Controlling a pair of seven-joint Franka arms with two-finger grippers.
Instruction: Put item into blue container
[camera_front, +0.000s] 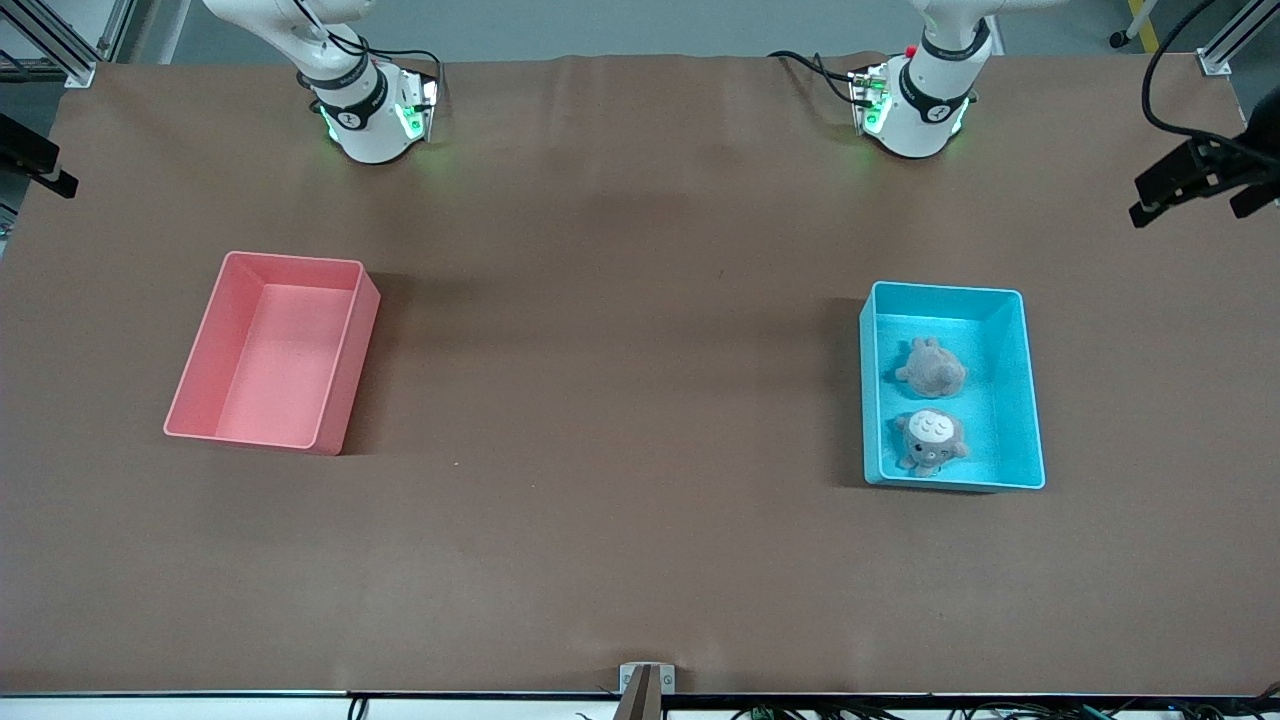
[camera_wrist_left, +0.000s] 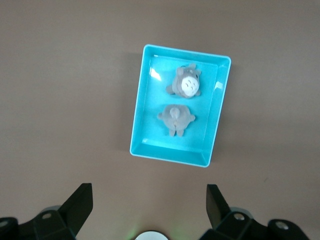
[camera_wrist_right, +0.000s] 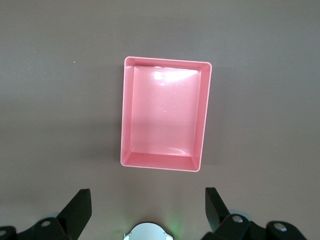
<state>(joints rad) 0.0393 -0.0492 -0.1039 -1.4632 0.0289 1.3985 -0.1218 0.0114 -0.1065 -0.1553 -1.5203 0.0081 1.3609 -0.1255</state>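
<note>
Left wrist view: blue container (camera_wrist_left: 217, 112) holding two plush toys (camera_wrist_left: 187, 83) below spread left gripper (camera_wrist_left: 149, 205); right gripper (camera_wrist_right: 147, 205) likewise apart, waiting.

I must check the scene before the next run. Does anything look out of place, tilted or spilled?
Nothing stands out. Both plush toys lie inside the blue container; the pink bin sits upright. Left gripper and right gripper wait open above.

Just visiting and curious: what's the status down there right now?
Left gripper open, high over the table, empty. Right gripper open, likewise waiting. Blue container holds two plush toys. Pink bin holds nothing; nothing in the way.
</note>
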